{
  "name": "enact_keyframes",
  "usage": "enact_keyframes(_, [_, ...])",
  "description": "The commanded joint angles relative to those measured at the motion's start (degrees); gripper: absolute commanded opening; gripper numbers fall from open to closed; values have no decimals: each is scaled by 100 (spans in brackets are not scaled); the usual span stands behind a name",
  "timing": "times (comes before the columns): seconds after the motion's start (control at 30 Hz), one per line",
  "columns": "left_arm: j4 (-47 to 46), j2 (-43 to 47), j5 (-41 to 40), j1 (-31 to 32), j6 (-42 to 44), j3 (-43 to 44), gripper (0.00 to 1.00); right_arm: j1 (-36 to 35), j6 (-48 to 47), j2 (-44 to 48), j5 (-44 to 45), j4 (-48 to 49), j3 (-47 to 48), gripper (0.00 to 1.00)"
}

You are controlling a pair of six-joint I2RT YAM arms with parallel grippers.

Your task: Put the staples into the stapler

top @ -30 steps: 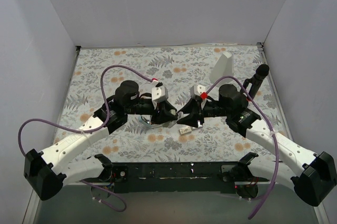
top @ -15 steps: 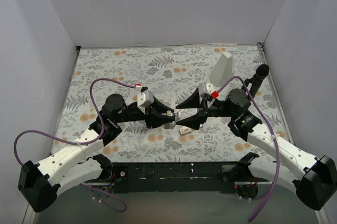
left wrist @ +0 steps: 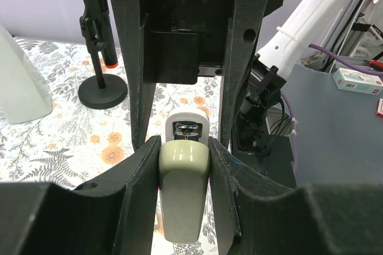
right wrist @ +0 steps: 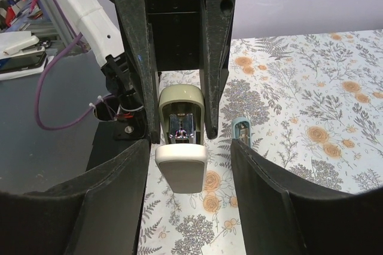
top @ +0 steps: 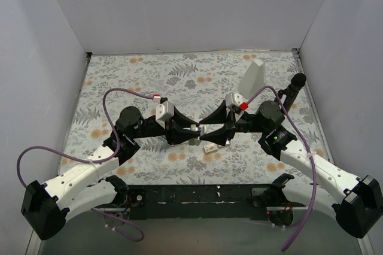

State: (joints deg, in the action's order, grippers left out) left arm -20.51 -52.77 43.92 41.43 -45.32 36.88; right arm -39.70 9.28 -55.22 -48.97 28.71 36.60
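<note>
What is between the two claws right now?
A beige stapler, held in the left claw, its tip inside the open right claw. Both wrist views show it.

The left arm [top: 81, 174] reached toward 1 o'clock, and the left gripper [top: 191, 132] pointed to 3 o'clock, clamped on the beige stapler [left wrist: 184, 195]. From the right arm [top: 311, 166], the right gripper [top: 206, 131] pointed to 9 o'clock, fingers spread wide.

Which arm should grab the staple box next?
Right. The right fingers are open, gripping nothing, with the staple box close by; the left fingers are shut on the beige stapler.
</note>
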Motion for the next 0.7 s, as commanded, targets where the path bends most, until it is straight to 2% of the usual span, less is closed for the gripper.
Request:
enact_keyframes(0.0, [-49,83,38,-21,67,56,0,33,48,117,133,276,5,64])
enact_keyframes(0.07, [-23,101,29,-21,76,73,0,24,65,117,160,284,5,61])
enact_keyframes(0.17, [-5,153,3,-21,85,65,0,33,65,117,160,258,5,47])
enact_keyframes(0.2, [-5,171,-15,-21,76,47,0,33,57,126,160,214,5,37])
enact_keyframes(0.27, [-32,249,-85,-21,67,30,0,24,30,152,186,153,-4,27])
enact_keyframes(0.3, [-14,285,-120,-21,76,12,0,24,-22,161,212,109,-4,16])
enact_keyframes(0.4, [100,434,-270,-38,146,12,0,24,-136,222,379,-207,49,1])
enact_keyframes(0.67, [258,1181,-779,-521,191,-181,0,234,-286,696,581,-533,5,1])
